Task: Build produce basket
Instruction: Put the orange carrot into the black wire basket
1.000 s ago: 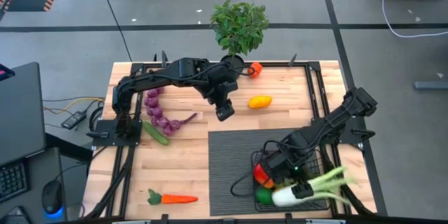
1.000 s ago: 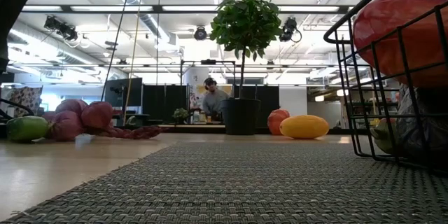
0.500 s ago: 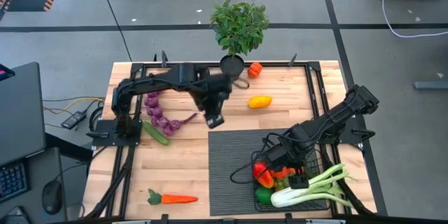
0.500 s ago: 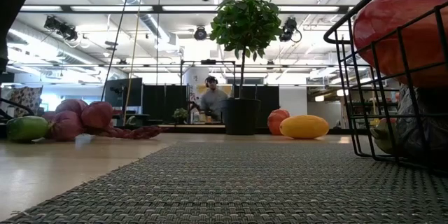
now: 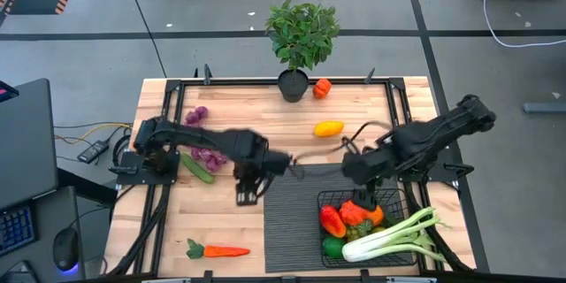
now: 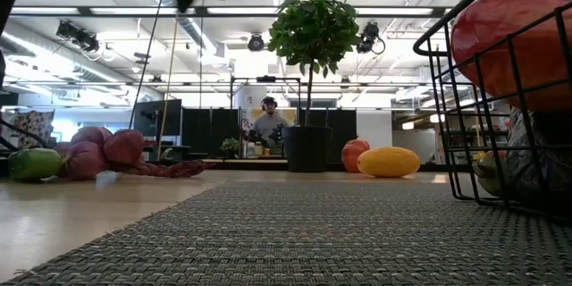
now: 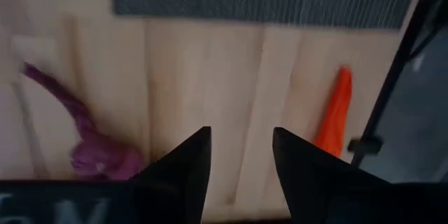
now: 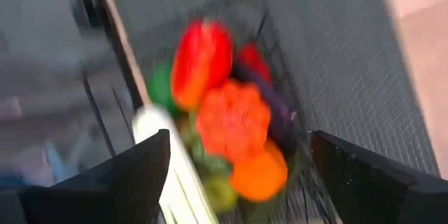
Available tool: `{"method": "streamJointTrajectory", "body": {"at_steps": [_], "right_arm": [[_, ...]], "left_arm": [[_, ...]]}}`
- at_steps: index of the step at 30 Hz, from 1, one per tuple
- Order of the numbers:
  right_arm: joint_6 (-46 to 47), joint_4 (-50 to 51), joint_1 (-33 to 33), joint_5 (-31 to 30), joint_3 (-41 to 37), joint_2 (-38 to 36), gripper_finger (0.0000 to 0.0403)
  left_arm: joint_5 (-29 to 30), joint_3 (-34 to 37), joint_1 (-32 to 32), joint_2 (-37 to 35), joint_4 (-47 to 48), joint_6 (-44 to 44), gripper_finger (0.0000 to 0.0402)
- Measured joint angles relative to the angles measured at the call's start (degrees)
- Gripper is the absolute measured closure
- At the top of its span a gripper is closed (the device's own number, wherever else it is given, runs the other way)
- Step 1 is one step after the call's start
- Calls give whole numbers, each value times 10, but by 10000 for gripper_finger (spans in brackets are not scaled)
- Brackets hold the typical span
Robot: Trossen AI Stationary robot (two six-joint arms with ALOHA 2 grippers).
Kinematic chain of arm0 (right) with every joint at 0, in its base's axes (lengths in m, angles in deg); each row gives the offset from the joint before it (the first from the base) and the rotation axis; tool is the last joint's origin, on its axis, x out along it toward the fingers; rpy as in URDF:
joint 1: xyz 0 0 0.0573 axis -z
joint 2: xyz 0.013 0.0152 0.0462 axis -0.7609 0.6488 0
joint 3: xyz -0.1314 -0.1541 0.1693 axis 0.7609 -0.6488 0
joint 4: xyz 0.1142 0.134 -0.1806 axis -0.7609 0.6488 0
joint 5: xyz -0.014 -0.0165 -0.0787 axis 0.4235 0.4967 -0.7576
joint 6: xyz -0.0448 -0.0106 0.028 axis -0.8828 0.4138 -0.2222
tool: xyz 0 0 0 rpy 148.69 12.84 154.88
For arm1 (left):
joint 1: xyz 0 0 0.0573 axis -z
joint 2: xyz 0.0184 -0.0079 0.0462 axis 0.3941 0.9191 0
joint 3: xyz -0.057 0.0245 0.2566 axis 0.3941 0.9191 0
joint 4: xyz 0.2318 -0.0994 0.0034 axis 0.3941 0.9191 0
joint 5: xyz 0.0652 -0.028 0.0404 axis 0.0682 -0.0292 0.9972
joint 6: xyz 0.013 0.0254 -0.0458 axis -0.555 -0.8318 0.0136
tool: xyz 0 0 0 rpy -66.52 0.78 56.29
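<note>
Black wire-mesh basket on dark ribbed mat, holding red pepper, leek. Left gripper parted, empty, above wood beside orange carrot. Right gripper wide apart, empty, above basket.

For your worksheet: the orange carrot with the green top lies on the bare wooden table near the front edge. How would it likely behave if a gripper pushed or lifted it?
The orange tapered toy carrot would probably roll or pivot if pushed sideways, since it looks round-bodied and lies flat on smooth wood. Its narrow tip suggests a gripper should take the thicker end. It looks rigid, likely light.
</note>
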Motion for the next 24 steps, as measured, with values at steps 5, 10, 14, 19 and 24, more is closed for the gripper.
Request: {"method": "streamJointTrajectory", "body": {"at_steps": [5,10,14,19,24], "right_arm": [[58,-33,-29,-94,1,-43,57],[-5,-34,-37,-123,0,-35,57],[16,-52,-40,-124,0,-18,57],[57,-92,-64,-132,0,6,57],[116,-123,-81,-155,0,32,57]], "left_arm": [[-12,111,64,-46,-72,49,239],[-47,212,126,-96,-191,146,239],[-52,226,180,-110,-200,193,239],[-50,227,247,-105,-209,194,239],[-26,259,285,-103,-270,230,239]]}}
